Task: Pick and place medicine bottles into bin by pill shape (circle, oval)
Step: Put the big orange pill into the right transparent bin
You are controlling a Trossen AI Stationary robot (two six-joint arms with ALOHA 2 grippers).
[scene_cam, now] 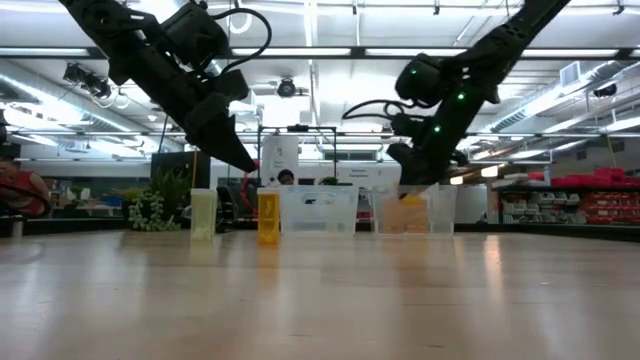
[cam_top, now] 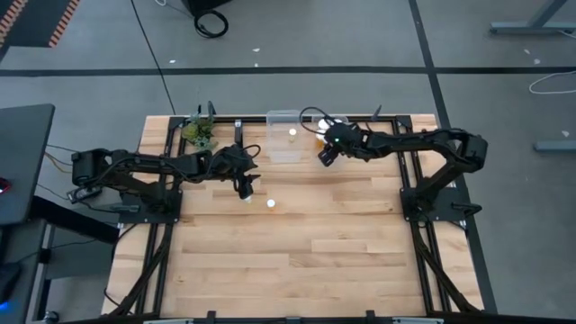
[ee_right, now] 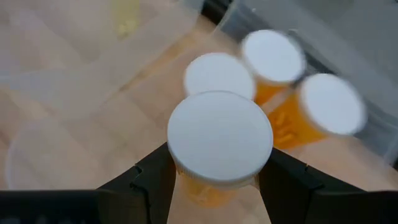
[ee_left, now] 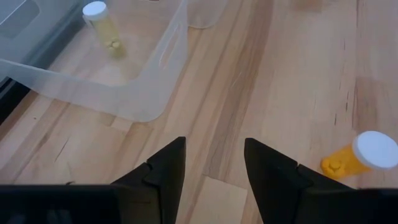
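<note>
Right claw: the right claw (ee_right: 214, 177) is part open over a white-capped amber bottle (ee_right: 219, 146) in a clear bin (cam_top: 331, 126) at the far edge of the surface (cam_top: 297, 261).
Right wrist view only: three more capped bottles (ee_right: 273, 59) stand close together just beyond that one, inside that bin; the high view shows only a bright spot or two there.
Left claw: the left claw (ee_left: 211, 165) hangs with its fingers apart and nothing between them, above the wood just beside a second clear bin (cam_top: 286, 135).
Left wrist view only: a pale yellow bottle (ee_left: 102, 25) with a white cap stands inside this bin, and an orange bottle (ee_left: 360, 158) stands on the bare wood off to one side.
High view: two white caps show on the open wood near the left claw, one close under it (cam_top: 247, 199), one a little apart (cam_top: 271, 202).
Low view: a pale bottle and an orange one stand level in front of the bins; a green plant sprig (scene_cam: 155, 210) sits at the far left corner.
</note>
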